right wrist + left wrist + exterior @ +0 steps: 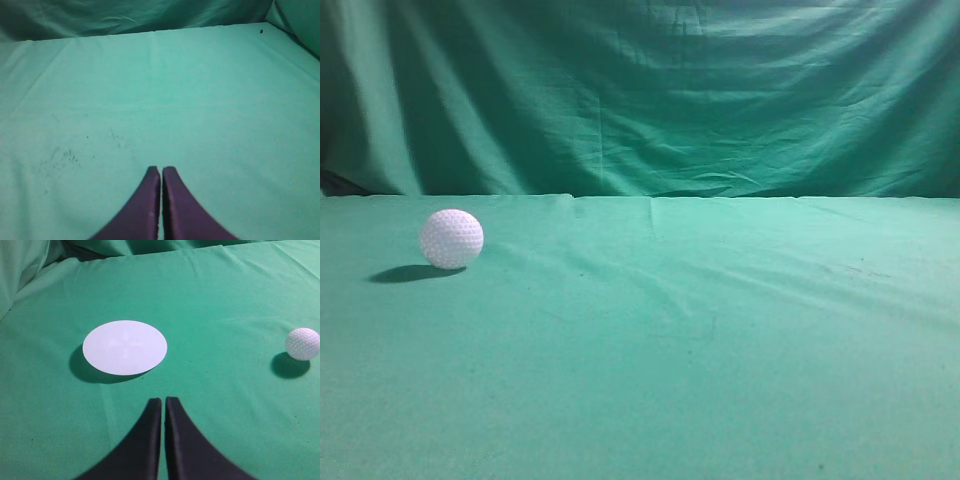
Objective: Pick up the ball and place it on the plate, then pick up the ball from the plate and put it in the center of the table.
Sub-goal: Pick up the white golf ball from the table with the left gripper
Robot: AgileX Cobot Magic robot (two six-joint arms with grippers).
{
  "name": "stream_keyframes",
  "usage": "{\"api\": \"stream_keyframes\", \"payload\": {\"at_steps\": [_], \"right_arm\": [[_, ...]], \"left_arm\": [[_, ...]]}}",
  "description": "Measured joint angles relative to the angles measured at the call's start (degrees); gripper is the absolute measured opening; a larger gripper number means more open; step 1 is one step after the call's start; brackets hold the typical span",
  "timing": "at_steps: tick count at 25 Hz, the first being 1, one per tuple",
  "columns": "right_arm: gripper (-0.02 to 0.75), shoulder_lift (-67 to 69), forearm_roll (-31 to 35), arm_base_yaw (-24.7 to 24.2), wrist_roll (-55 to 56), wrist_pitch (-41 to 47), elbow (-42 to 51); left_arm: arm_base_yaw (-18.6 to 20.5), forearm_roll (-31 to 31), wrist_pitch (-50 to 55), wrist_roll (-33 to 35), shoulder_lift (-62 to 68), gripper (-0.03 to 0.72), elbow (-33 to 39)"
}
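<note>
On the green cloth table [720, 380], golf ball [451, 238]: likely hard, light, slick, roll-prone; best pinched across its middle; left gripper [163, 401] and right gripper [161, 170] both closed, empty.

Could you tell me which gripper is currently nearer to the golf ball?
Left. The left gripper, fingers together, sees the ball off to its right, level with the plate. The right gripper, also shut, has only bare green table before it, no ball in view.
</note>
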Motion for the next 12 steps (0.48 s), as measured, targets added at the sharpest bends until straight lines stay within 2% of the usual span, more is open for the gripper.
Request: {"api": "stream_keyframes", "payload": {"at_steps": [12], "right_arm": [[0.000,0.0,0.0,0.0,0.0,0.0,0.0]], "left_arm": [[0.0,0.0,0.0,0.0,0.0,0.000,0.0]]}}
